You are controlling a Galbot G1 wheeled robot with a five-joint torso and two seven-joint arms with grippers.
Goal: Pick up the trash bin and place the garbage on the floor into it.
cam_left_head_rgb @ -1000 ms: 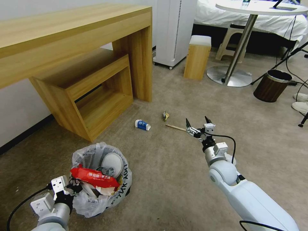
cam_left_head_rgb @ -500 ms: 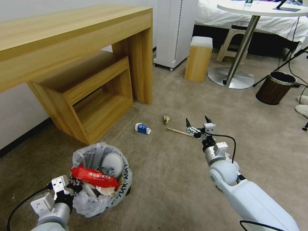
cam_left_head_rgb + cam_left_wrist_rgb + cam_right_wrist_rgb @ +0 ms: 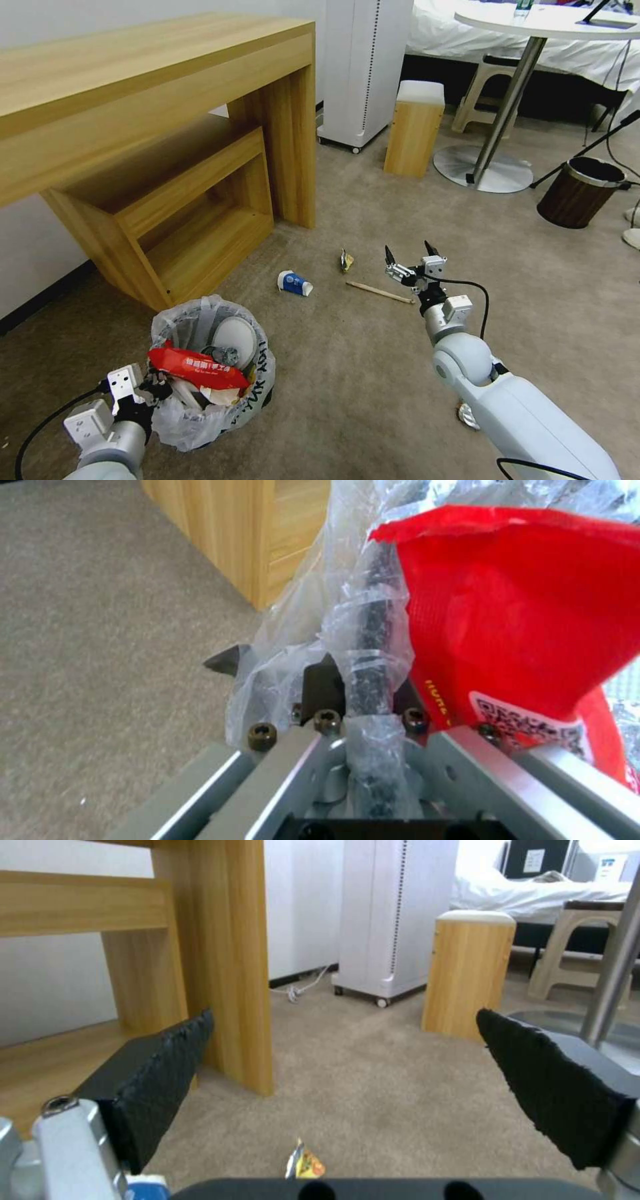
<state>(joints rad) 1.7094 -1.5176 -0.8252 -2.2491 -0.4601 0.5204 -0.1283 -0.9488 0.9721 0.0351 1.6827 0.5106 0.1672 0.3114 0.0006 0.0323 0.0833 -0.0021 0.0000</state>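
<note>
Right gripper (image 3: 408,253) stretched forward low above the beige carpet floor (image 3: 360,373), jaws wide apart, just beyond the thin wooden stick (image 3: 379,292) lying flat, long axis left-right. Left gripper (image 3: 148,387) clamped on crinkled plastic rim of the trash bin (image 3: 212,373), near-left on the floor.

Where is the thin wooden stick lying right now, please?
In the head view, the thin wooden stick lies on the beige carpet, just left of the open right gripper.

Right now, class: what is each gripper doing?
Left gripper: shut on the rim of the trash bin.
Right gripper: open, empty, above the floor.
</note>
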